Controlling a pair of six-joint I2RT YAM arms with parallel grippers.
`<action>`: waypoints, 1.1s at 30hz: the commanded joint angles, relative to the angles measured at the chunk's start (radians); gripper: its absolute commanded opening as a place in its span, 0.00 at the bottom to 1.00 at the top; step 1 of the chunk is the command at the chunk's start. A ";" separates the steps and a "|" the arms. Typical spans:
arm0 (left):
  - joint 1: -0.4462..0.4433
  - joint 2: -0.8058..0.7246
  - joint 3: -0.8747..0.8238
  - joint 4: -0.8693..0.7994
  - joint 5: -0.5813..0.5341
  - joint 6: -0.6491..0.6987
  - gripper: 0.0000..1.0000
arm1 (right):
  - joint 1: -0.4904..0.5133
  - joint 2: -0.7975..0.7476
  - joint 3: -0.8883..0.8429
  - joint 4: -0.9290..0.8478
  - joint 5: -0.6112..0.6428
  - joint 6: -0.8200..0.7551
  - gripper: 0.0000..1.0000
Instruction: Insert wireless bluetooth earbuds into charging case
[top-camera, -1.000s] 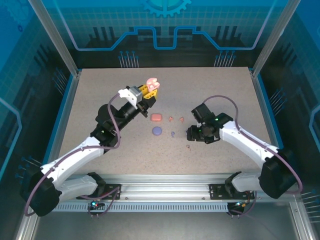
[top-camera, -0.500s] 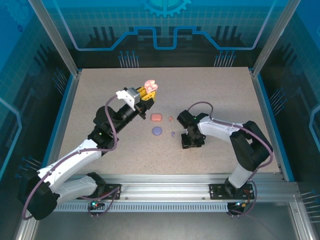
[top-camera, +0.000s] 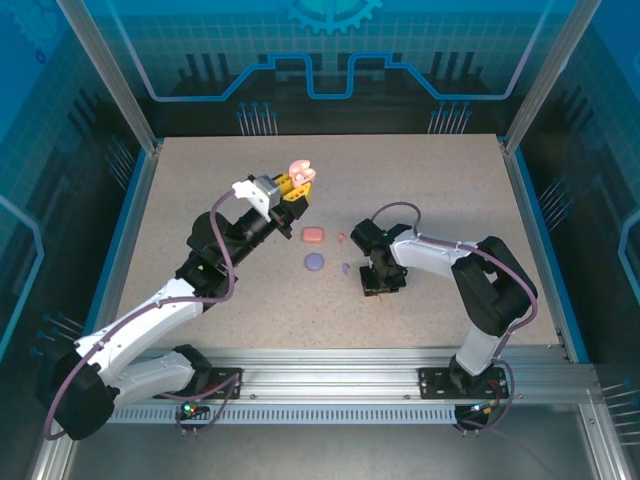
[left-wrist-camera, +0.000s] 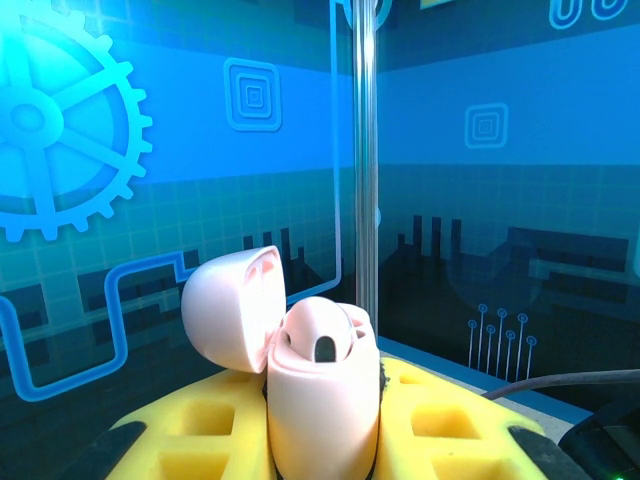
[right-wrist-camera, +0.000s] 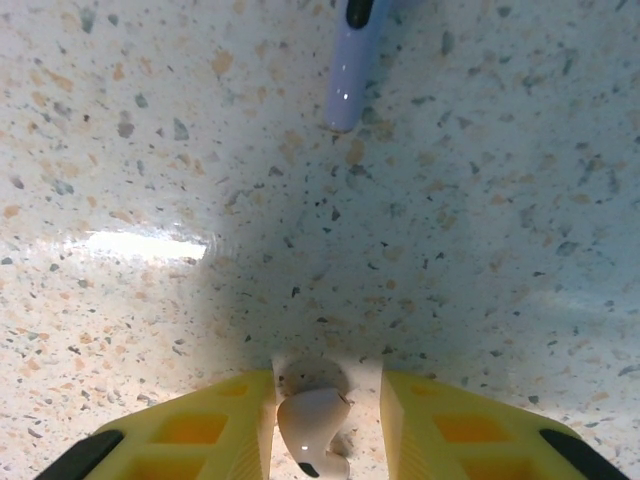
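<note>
One earbud is sitting in the open pink case (left-wrist-camera: 320, 400) already, apparently; left fingers (left-wrist-camera: 200, 425) are clamping it aloft, while right fingers (right-wrist-camera: 190, 425) are straddling a pale earbud (right-wrist-camera: 312, 415) on the worktop (right-wrist-camera: 450, 250), grip unclear.

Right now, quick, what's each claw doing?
Left gripper: shut on the pink case, lid open.
Right gripper: open, straddling a pale bud on the table.
</note>
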 joint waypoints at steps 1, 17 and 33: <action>-0.006 0.000 0.001 0.024 -0.017 0.006 0.00 | 0.015 0.004 0.010 -0.012 0.007 -0.009 0.33; -0.007 0.005 0.007 0.022 -0.015 0.004 0.00 | 0.029 -0.018 -0.011 -0.015 0.008 -0.009 0.32; -0.006 0.008 0.007 0.023 -0.012 0.002 0.00 | 0.041 -0.005 -0.022 -0.015 0.032 -0.002 0.24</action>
